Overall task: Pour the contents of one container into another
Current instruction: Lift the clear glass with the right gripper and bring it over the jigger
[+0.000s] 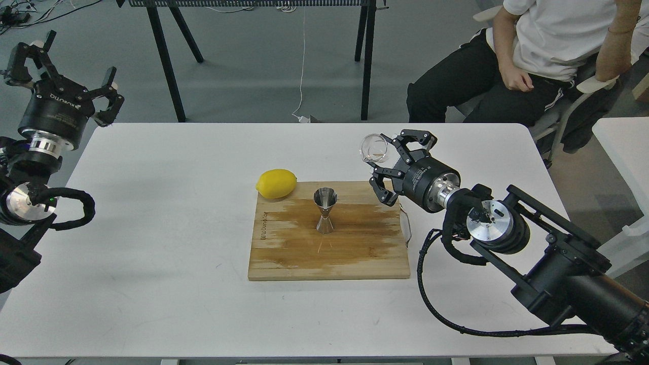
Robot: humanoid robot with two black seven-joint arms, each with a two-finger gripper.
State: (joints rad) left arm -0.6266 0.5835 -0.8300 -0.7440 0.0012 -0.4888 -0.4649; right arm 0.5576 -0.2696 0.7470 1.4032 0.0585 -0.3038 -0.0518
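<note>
The clear glass cup point(374, 148) is tilted above the table, just beyond the far right corner of the wooden board point(284, 253). My right gripper point(381, 165) reaches in from the right, and its fingers close around the cup. The steel hourglass jigger point(325, 210) stands upright at the middle of the board, to the left of the cup and nearer to me, a short gap away. My left gripper point(81, 53) is raised at the far left beyond the table edge, its fingers spread wide and holding nothing.
A yellow lemon point(276, 183) lies at the board's far left corner. The white table point(152, 228) carries the board. A seated person point(532, 56) is behind the table's far right, and black trestle legs point(167, 66) stand behind it.
</note>
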